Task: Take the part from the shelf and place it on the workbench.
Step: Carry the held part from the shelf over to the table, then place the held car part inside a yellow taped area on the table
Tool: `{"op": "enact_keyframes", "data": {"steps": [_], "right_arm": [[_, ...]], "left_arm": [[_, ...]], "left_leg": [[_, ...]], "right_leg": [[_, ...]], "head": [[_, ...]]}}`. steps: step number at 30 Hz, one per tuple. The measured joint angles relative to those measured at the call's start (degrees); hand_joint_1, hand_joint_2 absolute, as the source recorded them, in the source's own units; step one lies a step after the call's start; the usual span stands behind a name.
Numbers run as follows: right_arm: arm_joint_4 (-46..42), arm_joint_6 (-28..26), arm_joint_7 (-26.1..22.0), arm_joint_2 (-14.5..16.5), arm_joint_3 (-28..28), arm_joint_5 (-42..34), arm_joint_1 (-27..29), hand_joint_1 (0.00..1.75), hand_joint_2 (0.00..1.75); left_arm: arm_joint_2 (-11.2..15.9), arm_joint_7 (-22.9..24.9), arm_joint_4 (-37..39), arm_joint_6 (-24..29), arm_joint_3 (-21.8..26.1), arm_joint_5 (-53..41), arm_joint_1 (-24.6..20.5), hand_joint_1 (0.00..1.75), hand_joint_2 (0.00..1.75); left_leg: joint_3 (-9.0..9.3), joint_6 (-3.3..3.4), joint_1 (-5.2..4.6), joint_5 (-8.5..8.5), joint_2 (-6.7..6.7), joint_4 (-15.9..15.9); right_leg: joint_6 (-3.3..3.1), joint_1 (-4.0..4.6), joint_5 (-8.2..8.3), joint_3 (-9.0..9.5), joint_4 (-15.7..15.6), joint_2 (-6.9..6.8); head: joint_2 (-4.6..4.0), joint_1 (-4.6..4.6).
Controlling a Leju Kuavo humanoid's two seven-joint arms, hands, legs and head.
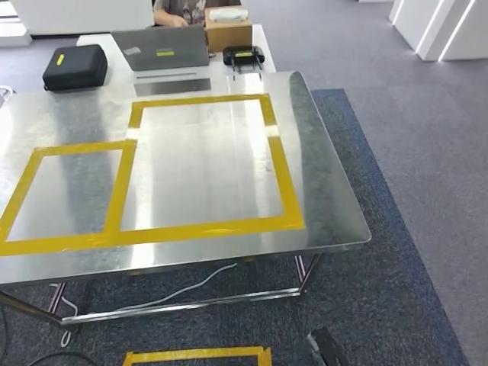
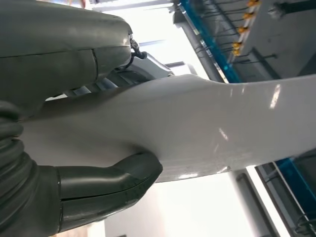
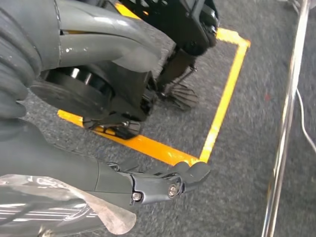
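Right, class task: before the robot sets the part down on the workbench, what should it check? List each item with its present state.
1. Left hand grips the white part: ok.
2. Large taped rectangle on the workbench free of things: ok.
3. Part already above the workbench: not yet.
4. Laptop and black case outside the tape: ok.
5. Right hand free: ok.
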Motion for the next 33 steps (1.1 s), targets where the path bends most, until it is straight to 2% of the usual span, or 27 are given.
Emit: {"op": "enact_keyframes", "data": {"steps": [1, 2, 4, 5, 7, 9, 10, 11, 12, 13, 14, 15, 16, 17, 19, 20, 23, 24, 25, 28, 31, 33], "right_arm": [[-0.19, -0.05, 0.05, -0.08, 0.11, -0.18, -0.26, 0.00, 1.75], [-0.39, -0.10, 0.09, -0.20, 0.16, -0.29, -0.47, 0.00, 1.75], [-0.82, -0.09, 0.05, -0.40, 0.24, -0.30, -0.84, 0.00, 1.75], [-0.94, -0.08, 0.04, -0.46, 0.28, -0.30, -0.98, 0.00, 1.75], [-1.08, -0.05, 0.03, -0.52, 0.35, -0.31, -1.05, 0.00, 1.75], [-1.08, -0.07, 0.08, -0.63, 0.43, -0.43, -0.79, 0.00, 1.75], [-1.08, -0.16, 0.11, -0.70, 0.46, -0.62, -0.56, 0.00, 1.75], [-1.08, -0.34, 0.14, -0.78, 0.49, -0.93, -0.30, 0.00, 1.75], [-1.08, -0.57, 0.16, -0.85, 0.50, -1.23, -0.08, 0.00, 1.75], [-1.08, -0.84, 0.17, -0.90, 0.50, -1.52, 0.10, 0.00, 1.75], [-1.08, -1.04, 0.20, -0.96, 0.50, -1.81, 0.17, 0.00, 1.75], [-1.10, -1.20, 0.19, -0.99, 0.50, -2.03, 0.16, 0.00, 1.75], [-1.13, -1.36, 0.19, -1.03, 0.49, -2.25, 0.13, 0.00, 1.75], [-1.16, -1.54, 0.16, -1.08, 0.49, -2.43, 0.16, 0.00, 1.75], [-1.21, -1.87, 0.03, -1.14, 0.47, -2.58, 0.39, 0.00, 1.75], [-1.23, -1.96, -0.12, -1.15, 0.47, -2.61, 0.55, 0.00, 1.75], [-1.21, -2.05, -0.46, -1.14, 0.48, -2.66, 0.80, 0.00, 1.75], [-1.20, -2.08, -0.53, -1.14, 0.47, -2.63, 0.84, 0.00, 1.75], [-1.18, -2.09, -0.61, -1.14, 0.46, -2.60, 0.85, 0.00, 1.75], [-1.14, -1.90, -0.76, -1.14, 0.45, -2.52, 0.70, 0.00, 1.75], [-1.02, -1.72, -0.78, -1.14, 0.47, -2.39, 0.37, 0.00, 1.75], [-0.90, -1.59, -0.79, -1.14, 0.48, -2.32, 0.14, 0.00, 1.75]], "left_arm": [[0.10, 0.00, -0.01, 0.01, -0.01, 0.04, 0.04, 1.75, 1.75], [0.18, 0.00, -0.02, 0.01, -0.01, 0.05, -0.08, 1.75, 1.75], [0.27, 0.00, -0.05, 0.01, -0.03, -0.05, -0.37, 1.75, 1.75], [0.27, 0.00, -0.04, 0.01, -0.04, -0.09, -0.46, 1.75, 1.75], [0.27, 0.00, -0.03, 0.01, -0.05, -0.15, -0.52, 1.75, 1.75], [0.28, 0.00, -0.02, 0.01, -0.05, -0.15, -0.53, 1.75, 1.75], [0.29, 0.00, -0.02, 0.01, -0.06, -0.16, -0.53, 1.75, 1.75], [0.30, 0.00, -0.01, 0.01, -0.08, -0.18, -0.53, 1.75, 1.75], [0.29, 0.00, 0.01, -0.01, -0.12, -0.19, -0.51, 1.75, 1.75], [0.29, 0.00, 0.03, -0.05, -0.18, -0.20, -0.50, 1.75, 1.75], [0.29, 0.00, 0.05, -0.10, -0.26, -0.20, -0.48, 1.75, 1.75], [0.31, 0.00, 0.08, -0.17, -0.34, -0.21, -0.45, 1.75, 1.75], [0.32, 0.00, 0.11, -0.25, -0.39, -0.22, -0.41, 1.75, 1.75], [0.34, 0.00, 0.13, -0.36, -0.43, -0.22, -0.36, 1.75, 1.75], [0.36, 0.00, 0.17, -0.82, -0.51, -0.24, -0.27, 1.75, 1.75], [0.37, 0.00, 0.25, -1.15, -0.57, -0.24, -0.21, 1.75, 1.75], [0.49, 0.07, 0.82, -2.34, -0.68, -0.31, -0.21, 1.75, 1.75], [0.51, 0.15, 1.11, -2.78, -0.70, -0.39, -0.26, 1.75, 1.75], [0.51, 0.27, 1.42, -3.17, -0.73, -0.50, -0.32, 1.75, 1.75], [0.49, 0.90, 2.42, -4.09, -0.77, -0.67, -0.81, 1.75, 1.75], [0.46, 2.25, 3.83, -4.33, -0.60, -0.78, -1.86, 1.75, 1.75], [0.45, 3.08, 4.82, -4.51, -0.35, -0.80, -2.63, 1.75, 1.75]], "left_leg": [[-0.04, 0.29, -0.16, 1.71, -0.18, 0.04], [0.15, 0.64, -0.25, 0.88, 0.03, 0.52], [0.88, 1.42, -0.16, -0.15, 0.63, 0.30], [1.40, 1.75, -0.06, -0.61, 1.01, -0.09], [2.11, 2.20, 0.01, -1.28, 1.63, -0.57], [2.49, 2.33, -0.06, -1.90, 2.05, -0.63], [2.84, 2.36, -0.10, -2.29, 2.29, -0.63], [3.40, 2.35, -0.14, -2.80, 2.60, -0.63], [4.13, 2.29, -0.16, -3.33, 2.96, -0.63], [4.99, 2.18, -0.18, -3.92, 3.38, -0.63], [5.80, 1.99, -0.26, -4.43, 3.78, -0.66], [6.38, 1.71, -0.35, -4.87, 4.12, -0.64], [6.75, 1.38, -0.44, -5.15, 4.50, -0.73], [7.00, 1.04, -0.50, -5.29, 4.89, -0.91], [7.44, 0.43, -0.48, -5.42, 5.70, -1.37], [7.80, 0.61, -0.53, -5.26, 5.84, -1.78], [8.80, 2.78, -0.89, -5.13, 5.68, -2.65], [8.97, 3.18, -0.94, -5.27, 5.69, -2.68], [9.04, 3.21, -0.91, -5.24, 5.69, -2.70], [9.10, 2.73, -0.82, -5.27, 5.63, -2.84], [9.14, 1.47, -0.69, -5.33, 5.59, -3.04], [9.14, 1.02, -0.64, -5.40, 5.58, -3.10]], "right_leg": [[0.54, -0.04, -0.74, 0.46, 0.03, 0.28], [1.05, -0.17, -1.28, 0.80, -0.39, 0.54], [1.61, -0.26, -2.36, 1.37, -0.14, 0.28], [1.76, -0.21, -3.31, 0.45, 1.71, -0.04], [1.97, -0.09, -5.50, -3.55, 7.94, -0.61], [2.13, -0.03, -7.02, -8.80, 14.72, -0.64], [2.15, 0.00, -6.58, -11.18, 16.87, -0.66], [2.12, 0.05, -4.98, -13.15, 17.64, -0.72], [2.01, 0.12, -2.14, -13.93, 16.04, -0.94], [1.80, 0.25, 1.34, -13.96, 12.88, -1.50], [1.53, 0.52, 3.95, -13.47, 9.79, -2.56], [1.14, 0.79, 5.44, -12.76, 6.95, -3.55], [0.70, 1.05, 5.87, -12.30, 5.37, -4.26], [0.30, 1.27, 5.56, -12.11, 4.87, -4.49], [-0.48, 1.16, 5.70, -11.70, 3.97, -3.65], [-0.49, 1.04, 5.90, -11.33, 3.59, -3.28], [-0.10, 0.84, 6.16, -10.28, 2.93, -2.72], [-0.15, 0.86, 6.06, -10.22, 2.91, -2.66], [-0.22, 0.89, 5.96, -10.15, 2.92, -2.66], [-0.39, 0.98, 5.73, -10.10, 2.94, -2.80], [-0.45, 1.03, 5.63, -10.11, 2.96, -2.85], [-0.46, 1.04, 5.62, -10.12, 2.97, -2.84]], "head": [[-0.01, -0.03], [0.01, -0.07], [0.01, -0.01], [0.01, 0.07], [0.00, 0.20], [0.01, 0.21], [0.01, 0.21], [0.01, 0.23], [0.01, 0.23], [0.00, 0.24], [0.00, 0.20], [0.00, 0.20], [0.01, 0.21], [0.01, 0.13], [0.02, 0.22], [0.02, 0.08], [0.02, -0.46], [0.02, -0.50], [0.02, -0.47], [0.02, -0.45], [0.02, -0.45], [0.02, -0.45]]}}
